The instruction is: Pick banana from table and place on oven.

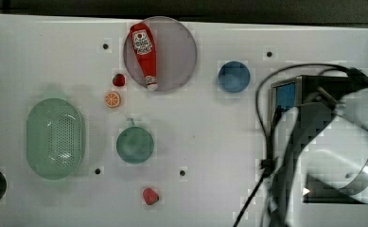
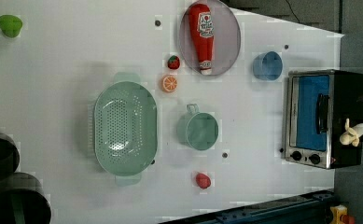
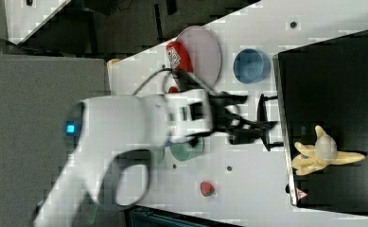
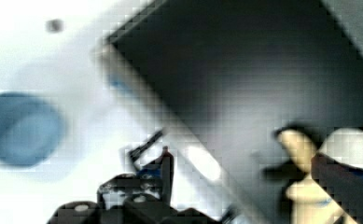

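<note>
On the white table (image 1: pixel 210 142), a red ketchup bottle (image 1: pixel 144 54) lies across a grey plate (image 1: pixel 177 54), with a strawberry (image 1: pixel 118 80) and an orange slice (image 1: pixel 112 99) just beside the plate toward the top view's left. A pale green colander (image 1: pixel 55 138) sits further left, a teal mug (image 1: pixel 135 144) near the middle (its handle pointing toward the plate), and a blue bowl (image 1: pixel 234 76) near the oven (image 1: pixel 290 94). The white robot arm (image 1: pixel 347 142) covers most of the oven at the top view's right.

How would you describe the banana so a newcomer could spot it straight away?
Find the oven, the big black-topped box at the table's edge beside the blue bowl. On its black top, near the front edge, lies the banana. It is pale yellow and cream with splayed, finger-like ends, the sole item up there.
</note>
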Controlling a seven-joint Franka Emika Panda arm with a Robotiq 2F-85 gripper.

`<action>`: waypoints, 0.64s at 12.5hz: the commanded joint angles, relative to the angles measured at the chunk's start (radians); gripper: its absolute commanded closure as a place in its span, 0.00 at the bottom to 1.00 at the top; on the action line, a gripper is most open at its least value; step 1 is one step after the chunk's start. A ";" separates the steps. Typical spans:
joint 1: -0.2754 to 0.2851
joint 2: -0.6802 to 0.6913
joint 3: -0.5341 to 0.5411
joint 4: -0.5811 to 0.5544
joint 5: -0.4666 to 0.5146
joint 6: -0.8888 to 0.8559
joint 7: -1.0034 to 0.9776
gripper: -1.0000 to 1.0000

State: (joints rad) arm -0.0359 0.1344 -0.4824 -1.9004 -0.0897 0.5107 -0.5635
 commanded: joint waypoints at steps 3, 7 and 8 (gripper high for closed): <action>0.091 -0.224 0.211 0.013 -0.022 -0.257 0.484 0.00; 0.093 -0.351 0.351 -0.014 -0.012 -0.308 0.881 0.00; 0.093 -0.379 0.375 -0.029 -0.009 -0.313 0.896 0.00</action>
State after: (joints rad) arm 0.0973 -0.2245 -0.0988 -1.8945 -0.0807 0.2006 0.1627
